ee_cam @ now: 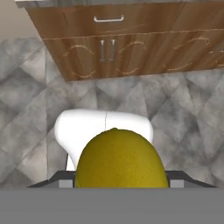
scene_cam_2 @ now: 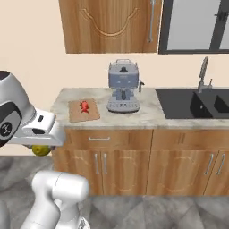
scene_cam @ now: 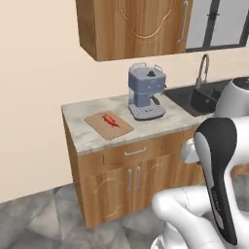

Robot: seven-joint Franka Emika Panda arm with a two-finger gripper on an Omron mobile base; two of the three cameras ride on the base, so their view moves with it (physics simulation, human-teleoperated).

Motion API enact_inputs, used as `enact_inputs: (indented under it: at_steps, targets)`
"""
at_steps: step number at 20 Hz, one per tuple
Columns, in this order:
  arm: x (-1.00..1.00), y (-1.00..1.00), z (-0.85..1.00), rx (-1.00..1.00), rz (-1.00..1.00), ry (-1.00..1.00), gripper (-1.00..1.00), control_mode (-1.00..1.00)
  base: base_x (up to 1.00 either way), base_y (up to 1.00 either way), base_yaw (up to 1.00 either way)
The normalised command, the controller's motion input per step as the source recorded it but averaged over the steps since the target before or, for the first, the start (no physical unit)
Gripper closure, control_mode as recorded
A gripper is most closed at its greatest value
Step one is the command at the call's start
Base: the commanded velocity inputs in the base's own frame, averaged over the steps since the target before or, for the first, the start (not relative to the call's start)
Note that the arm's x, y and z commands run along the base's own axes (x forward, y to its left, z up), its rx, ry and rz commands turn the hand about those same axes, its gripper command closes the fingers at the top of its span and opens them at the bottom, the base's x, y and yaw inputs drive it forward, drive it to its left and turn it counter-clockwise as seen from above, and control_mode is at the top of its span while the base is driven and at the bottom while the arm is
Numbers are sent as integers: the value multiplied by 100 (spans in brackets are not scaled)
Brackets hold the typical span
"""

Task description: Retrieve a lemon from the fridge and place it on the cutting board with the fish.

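Note:
My gripper point(scene_cam_2: 41, 146) is shut on the lemon point(ee_cam: 120, 159), a round yellow-green fruit that hides most of the fingers in the hand view. The lemon point(scene_cam_2: 41, 150) hangs under the hand, left of the counter and below its top. On the counter's left part lies the light-brown cutting board point(scene_cam: 109, 125) point(scene_cam_2: 83, 110), with the small red-orange fish point(scene_cam: 111, 120) point(scene_cam_2: 84, 106) on it. The hand is apart from the board, lower and to its left in the right base view. The fridge is out of view.
A blue-grey coffee machine point(scene_cam: 146, 92) point(scene_cam_2: 123, 87) stands just right of the board. Further right is a dark sink point(scene_cam_2: 197, 103) with a faucet point(scene_cam_2: 203, 71). Wooden cabinets point(ee_cam: 109, 48) sit under the counter and a wall cabinet point(scene_cam: 136, 24) hangs above. Grey tiled floor point(ee_cam: 30, 100) lies below the hand.

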Motion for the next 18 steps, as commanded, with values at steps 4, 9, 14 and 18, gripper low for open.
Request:
enact_inputs:
  at_steps: [4, 9, 14, 18]
  targets:
    - [0, 0, 0, 0, 0, 0, 100, 100, 21, 48, -64]
    - [0, 0, 0, 0, 0, 0, 100, 100, 53, 67, -45]
    - [0, 0, 0, 0, 0, 0, 100, 100, 41, 80, -29]
    - [0, 0, 0, 0, 0, 0, 100, 100, 15, 59, -21]
